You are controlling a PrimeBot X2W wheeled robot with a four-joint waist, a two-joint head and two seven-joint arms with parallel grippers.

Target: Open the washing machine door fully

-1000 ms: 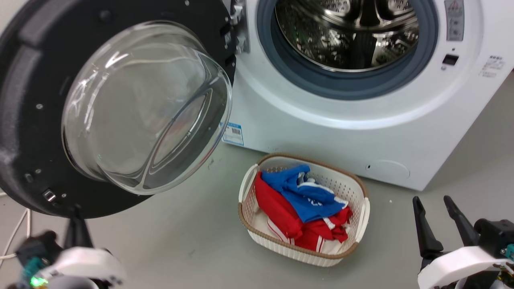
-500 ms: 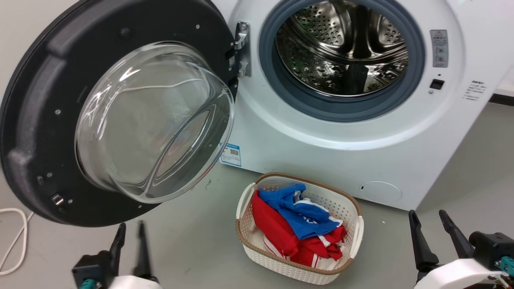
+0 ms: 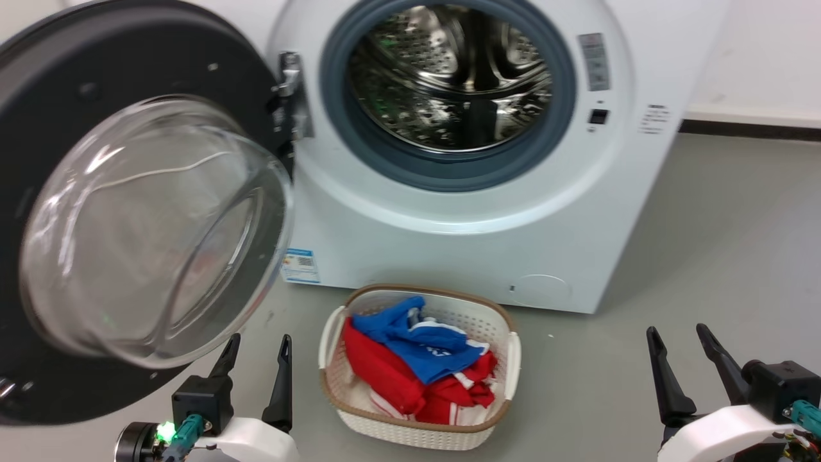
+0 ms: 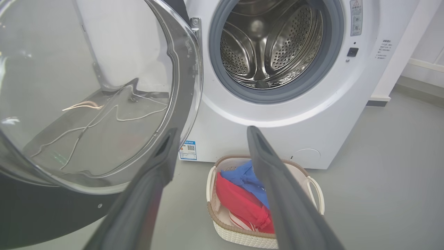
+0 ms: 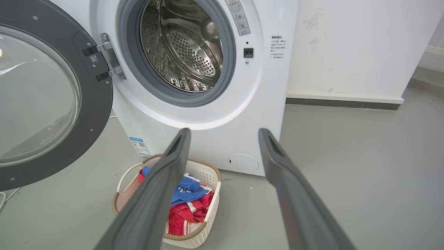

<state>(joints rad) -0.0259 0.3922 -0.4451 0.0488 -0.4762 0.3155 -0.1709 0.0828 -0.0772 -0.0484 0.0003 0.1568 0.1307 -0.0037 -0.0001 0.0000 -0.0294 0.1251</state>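
Note:
The washing machine door [image 3: 135, 218], a black disc with a bulging clear glass bowl, stands swung wide to the left of the white washing machine [image 3: 462, 212] on its hinge [image 3: 292, 96]. The steel drum [image 3: 449, 77] lies exposed inside the grey rubber ring. My left gripper [image 3: 258, 343] is open, low near the door's bottom edge and apart from it; the door [image 4: 86, 86] shows through its wrist camera. My right gripper [image 3: 678, 337] is open at the lower right, away from the machine. The right wrist view has the door [image 5: 41, 100] and drum [image 5: 184, 45].
A white woven laundry basket [image 3: 500, 410] holding red and blue clothes sits on the grey floor before the machine, between my two grippers. A blue label sticker [image 3: 299, 265] is on the machine's lower front. Bare floor stretches to the right, up to a white wall.
The head camera has turned, shifting the whole scene leftward. My left gripper has drawn back from the door's lower edge toward the basket, fingers open. The right gripper has moved a little farther right.

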